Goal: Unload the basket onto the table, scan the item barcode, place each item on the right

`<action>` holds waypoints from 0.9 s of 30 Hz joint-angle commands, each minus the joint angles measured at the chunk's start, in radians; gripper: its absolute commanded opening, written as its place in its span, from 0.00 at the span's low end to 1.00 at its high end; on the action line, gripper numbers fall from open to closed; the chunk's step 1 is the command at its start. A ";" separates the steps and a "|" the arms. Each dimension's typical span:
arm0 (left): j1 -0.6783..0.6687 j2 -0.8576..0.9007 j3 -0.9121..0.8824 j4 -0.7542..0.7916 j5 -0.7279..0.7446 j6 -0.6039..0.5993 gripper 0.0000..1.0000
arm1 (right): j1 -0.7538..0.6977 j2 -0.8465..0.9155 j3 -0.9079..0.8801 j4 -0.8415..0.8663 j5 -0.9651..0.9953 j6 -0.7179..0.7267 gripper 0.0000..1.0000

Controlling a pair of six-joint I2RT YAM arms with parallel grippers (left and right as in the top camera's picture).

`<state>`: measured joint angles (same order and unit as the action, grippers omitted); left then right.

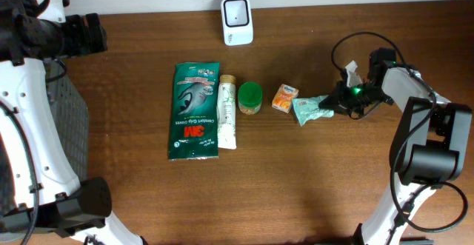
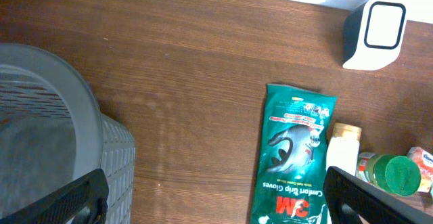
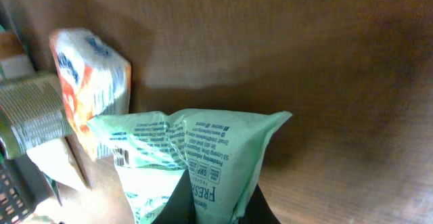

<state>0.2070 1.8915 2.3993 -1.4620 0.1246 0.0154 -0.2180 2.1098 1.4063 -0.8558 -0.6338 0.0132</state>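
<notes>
Right gripper point(image 1: 331, 104) pinched shut on the right edge of the packet point(image 1: 309, 110), pale green, lying on the table at right. Orange box point(image 1: 284, 98) just left of it, touching it. Further left: jar point(image 1: 249, 97), tube point(image 1: 227, 112), glove pack point(image 1: 196, 110). Scanner point(image 1: 237, 21) at far centre, well apart from the packet. Left gripper point(image 2: 213, 204) wide, holding nothing, far left above the basket point(image 2: 40, 116).

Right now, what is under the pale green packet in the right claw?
The wooden table and, at left, the orange box show around the pale green packet, pinched by the right claw. The patch directly beneath is covered; whether it rests or hangs is unclear.
</notes>
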 commanded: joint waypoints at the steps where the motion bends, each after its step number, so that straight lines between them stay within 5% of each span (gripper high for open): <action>1: -0.001 0.000 0.005 0.002 0.010 0.008 0.99 | 0.009 -0.121 0.015 -0.056 -0.039 -0.051 0.04; 15: -0.001 0.000 0.005 0.002 0.010 0.008 0.99 | 0.009 -0.650 0.026 -0.233 -0.145 -0.062 0.04; 23: -0.001 0.000 0.005 0.002 0.010 0.008 0.99 | 0.089 -0.695 0.026 -0.266 -0.141 -0.057 0.04; 27: -0.001 0.000 0.005 0.002 0.010 0.008 0.99 | 0.171 -0.694 0.040 -0.178 -0.044 0.075 0.04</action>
<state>0.2070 1.8915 2.3993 -1.4620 0.1242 0.0158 -0.1055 1.4349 1.4178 -1.0794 -0.7364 -0.0071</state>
